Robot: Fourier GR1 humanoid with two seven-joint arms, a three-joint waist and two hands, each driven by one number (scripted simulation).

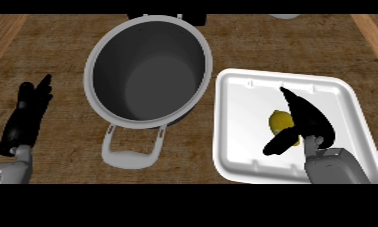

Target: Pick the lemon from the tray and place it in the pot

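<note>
Brown wood-grain tabletop (59, 46), carrying three items. Item one: white moulded plastic tray (332, 91), right side. Item two: small yellow lemon (279, 121), lying in the tray, just left of the right hand (306, 118) and touching it; thumb curls under the fruit, fingers (295, 102) extended along its far side, partly closed round it, grasp apparently not complete. Long axis unclear, half hidden. Item three: large grey metal pot (100, 71), well left of those fingers. Left hand (26, 113) rests open at the left edge, farther off.
</note>
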